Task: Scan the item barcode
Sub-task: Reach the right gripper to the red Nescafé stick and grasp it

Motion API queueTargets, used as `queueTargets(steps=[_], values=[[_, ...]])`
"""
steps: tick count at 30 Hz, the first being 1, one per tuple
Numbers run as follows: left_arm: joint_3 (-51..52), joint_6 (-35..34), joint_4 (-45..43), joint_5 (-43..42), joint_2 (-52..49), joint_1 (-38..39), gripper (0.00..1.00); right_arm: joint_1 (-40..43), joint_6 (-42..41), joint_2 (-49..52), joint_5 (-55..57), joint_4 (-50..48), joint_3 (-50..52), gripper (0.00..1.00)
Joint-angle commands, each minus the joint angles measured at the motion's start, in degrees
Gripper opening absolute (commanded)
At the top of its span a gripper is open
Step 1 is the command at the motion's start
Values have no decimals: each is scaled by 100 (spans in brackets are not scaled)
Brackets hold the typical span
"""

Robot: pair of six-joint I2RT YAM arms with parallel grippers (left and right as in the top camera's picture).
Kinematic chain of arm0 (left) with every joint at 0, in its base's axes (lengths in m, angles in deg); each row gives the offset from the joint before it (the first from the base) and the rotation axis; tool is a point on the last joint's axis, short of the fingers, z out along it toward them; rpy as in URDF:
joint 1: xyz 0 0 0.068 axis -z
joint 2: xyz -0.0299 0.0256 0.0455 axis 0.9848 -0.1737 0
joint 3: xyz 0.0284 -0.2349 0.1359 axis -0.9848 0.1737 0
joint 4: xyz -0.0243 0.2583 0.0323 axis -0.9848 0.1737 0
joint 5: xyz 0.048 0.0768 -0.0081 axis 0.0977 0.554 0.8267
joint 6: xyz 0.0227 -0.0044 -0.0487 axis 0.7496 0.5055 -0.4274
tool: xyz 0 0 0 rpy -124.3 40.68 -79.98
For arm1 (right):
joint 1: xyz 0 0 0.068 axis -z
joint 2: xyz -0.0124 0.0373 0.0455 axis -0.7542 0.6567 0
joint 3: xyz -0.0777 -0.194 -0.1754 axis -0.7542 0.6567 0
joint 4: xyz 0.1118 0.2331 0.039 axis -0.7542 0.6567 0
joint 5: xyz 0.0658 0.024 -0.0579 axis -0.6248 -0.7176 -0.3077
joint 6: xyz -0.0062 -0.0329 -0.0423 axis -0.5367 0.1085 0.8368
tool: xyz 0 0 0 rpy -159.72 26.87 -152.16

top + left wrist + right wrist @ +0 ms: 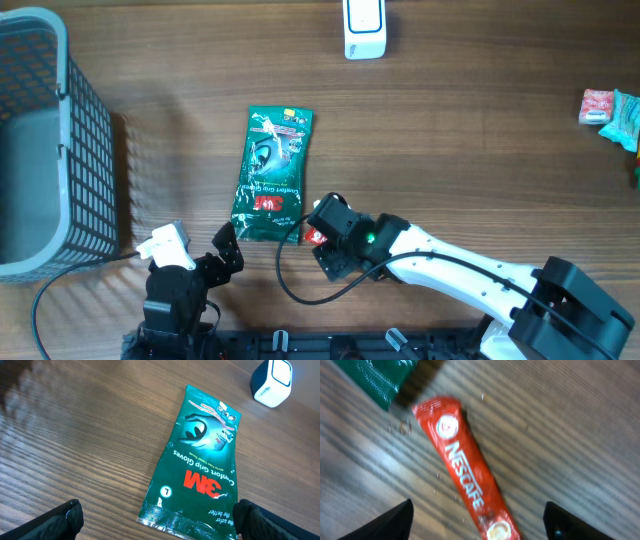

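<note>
Mock shop checkout
A plastic basket (40, 140) stood left of the left hand (195, 248), a scanner (364, 28) beyond it, retail packets (272, 175) on the wooden worktop (480, 150).

The overhead camera looks straight down from afar on the table (480, 130), basket (65, 60) and scanner (364, 28). The left wrist camera looks forward and down from behind the left pincer (157, 512): pack (200, 460) just ahead, scanner beyond. The right wrist camera hangs close above the right pincer (477, 510), sachet (465, 477) between its fingers (395, 522), pack corner ahead. All three share the pack.
</note>
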Motion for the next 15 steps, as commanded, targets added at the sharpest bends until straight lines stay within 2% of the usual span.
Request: queueTargets(steps=[1,6,7,8,10,11,12,13,14,15], values=[[37,4,-7,-24,31,42,100,-17,-85,269,334,-131,33,72],[37,4,-7,-24,31,42,100,-24,-87,1235,101,-151,33,58],[37,4,-7,-24,31,42,100,-24,-118,1309,-17,-162,33,42],[37,4,-9,-24,31,42,100,-24,-289,1318,-44,-166,31,35],[37,4,-7,-24,31,42,100,-22,-597,1316,-46,-216,2,30],[37,4,-9,-24,31,42,100,-20,-671,1307,-50,-190,-37,24],[37,4,-7,-24,31,42,100,-7,-697,1307,-83,-81,-118,11],[37,4,-7,-24,31,42,100,63,-695,1305,-310,166,-321,4],[37,4,-9,-24,31,42,100,256,-605,1283,-835,470,-621,4],[37,4,-9,-24,31,42,100,625,-103,1252,-2057,739,-964,4]])
